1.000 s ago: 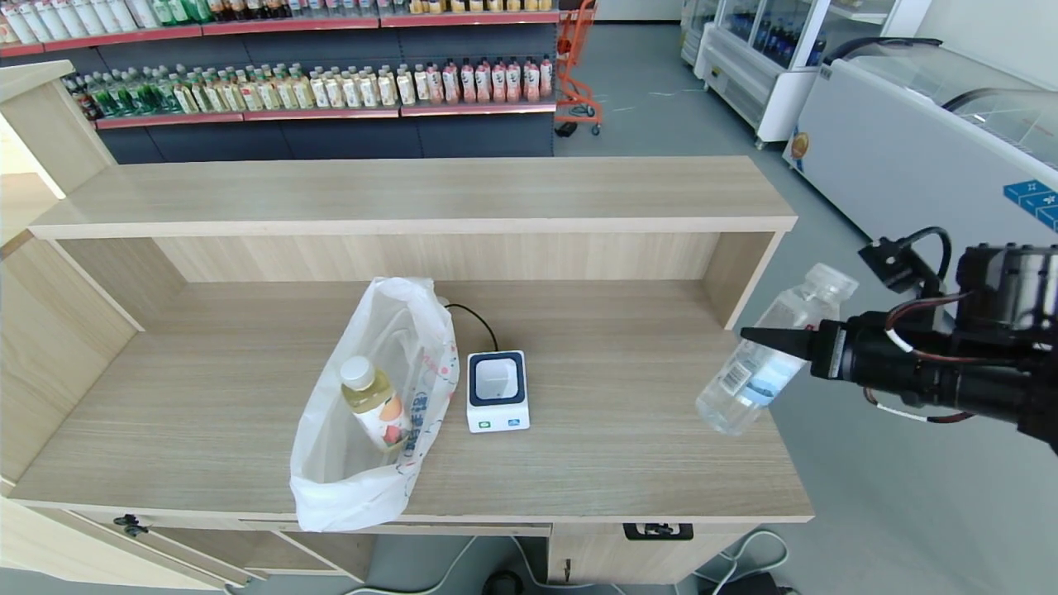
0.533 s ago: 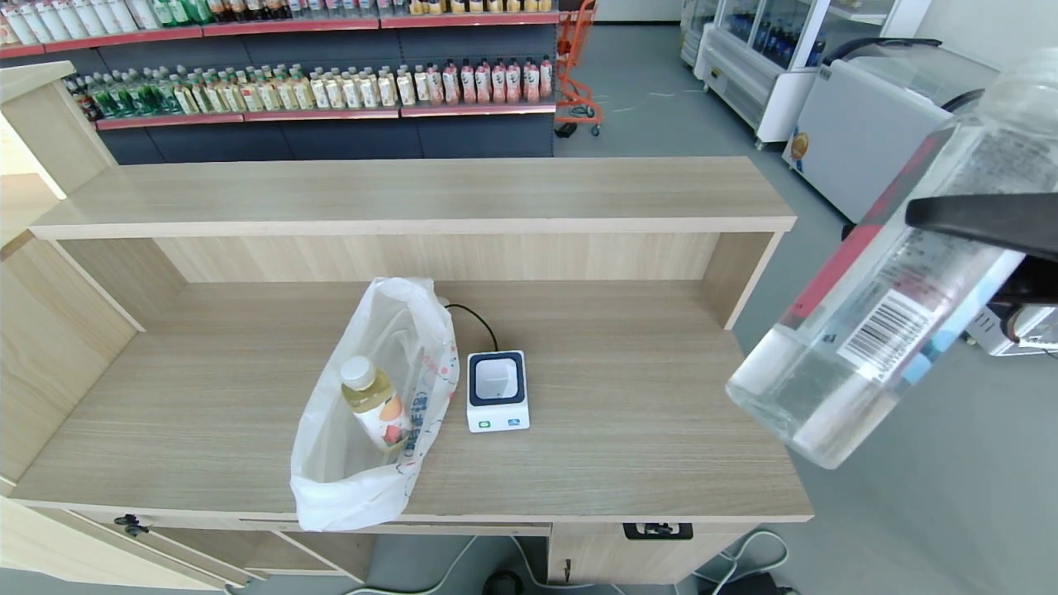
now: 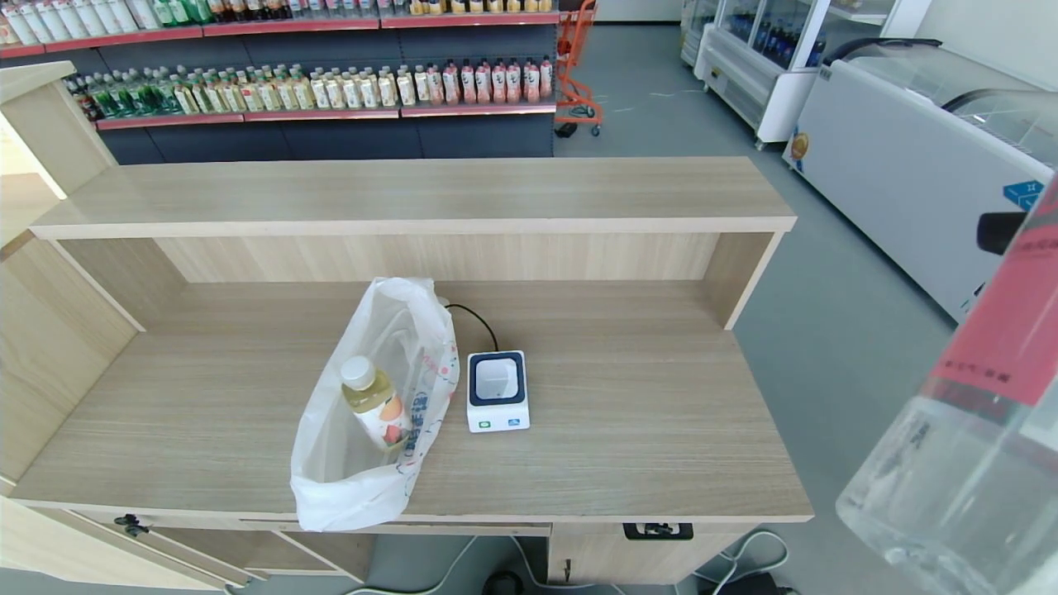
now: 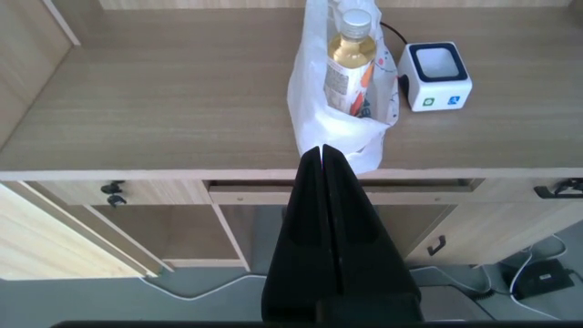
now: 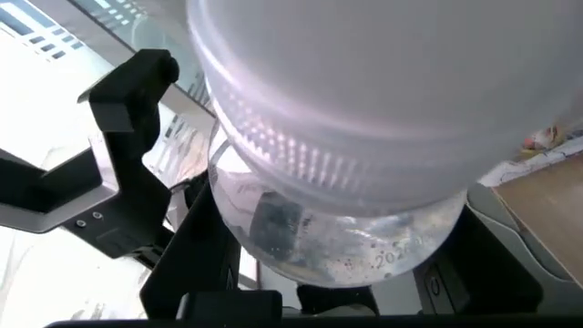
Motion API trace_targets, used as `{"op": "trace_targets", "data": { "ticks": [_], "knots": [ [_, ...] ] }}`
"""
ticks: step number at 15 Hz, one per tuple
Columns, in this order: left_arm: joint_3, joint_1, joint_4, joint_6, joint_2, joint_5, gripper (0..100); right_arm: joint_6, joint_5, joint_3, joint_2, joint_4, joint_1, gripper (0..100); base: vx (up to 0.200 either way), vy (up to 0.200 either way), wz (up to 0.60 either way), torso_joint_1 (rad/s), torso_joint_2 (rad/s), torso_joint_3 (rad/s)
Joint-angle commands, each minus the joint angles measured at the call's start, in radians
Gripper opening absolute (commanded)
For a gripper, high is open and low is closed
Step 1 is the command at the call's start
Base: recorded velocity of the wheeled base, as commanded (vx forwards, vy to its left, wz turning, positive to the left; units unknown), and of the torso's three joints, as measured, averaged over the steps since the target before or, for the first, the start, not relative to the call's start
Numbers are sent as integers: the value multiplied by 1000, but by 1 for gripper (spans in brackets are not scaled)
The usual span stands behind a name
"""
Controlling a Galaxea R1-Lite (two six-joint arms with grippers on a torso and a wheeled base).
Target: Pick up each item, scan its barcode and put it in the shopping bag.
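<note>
Off the right end of the tabletop (image 3: 645, 430), past its front right corner and close to the head camera, hangs the water bottle (image 3: 967, 471). It is tilted, with its clear base low and its red label higher. The right claw (image 5: 332, 273) is closed around the bottle's body. In the right wrist view black fingers (image 5: 196, 273) press on both sides behind the ribbed white cap (image 5: 364, 82). In the head view one dark finger (image 3: 998, 232) shows at the bottle's upper edge. The bottle is well apart from everything on the tabletop.

Near the middle of the tabletop sits the scanner (image 3: 497, 390), window up, with its cable (image 3: 479, 318) running toward the back wall. Just beside the scanner's left side stands the shopping bag (image 3: 331, 483), mouth open, its lower end reaching the front edge. A juice bottle (image 3: 376, 405) leans inside the bag.

A wide stretch of wood runs from the scanner to the right edge. An upper ledge (image 3: 413, 190) overhangs the rear, and a side panel (image 3: 748, 273) closes the back part of the right end, while the front part of that end is open. A taller panel walls the left end.

The left claw (image 4: 323, 162) has its fingers pressed together with nothing between them. It sits higher than and in front of the front edge, roughly in line with the bag.
</note>
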Motion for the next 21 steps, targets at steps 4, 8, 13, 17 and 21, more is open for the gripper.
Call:
{"op": "trace_targets", "data": {
  "ticks": [4,8,13,17,21],
  "knots": [
    [0,0,-1,0,0,0,0,38,4,-23,-17,1,120,0,0,0,0,0,0,0],
    [0,0,0,0,0,0,0,38,2,-20,-2,14,142,0,0,0,0,0,0,0],
    [0,0,0,0,0,0,0,37,-1,11,-14,37,148,0,0,0,0,0,0,0],
    [0,0,0,0,1,0,0,35,-2,20,-25,37,143,0,0,0,0,0,0,0],
    [-1,0,0,0,0,0,0,34,-2,16,-20,37,142,0,0,0,0,0,0,0]
  ]
}}
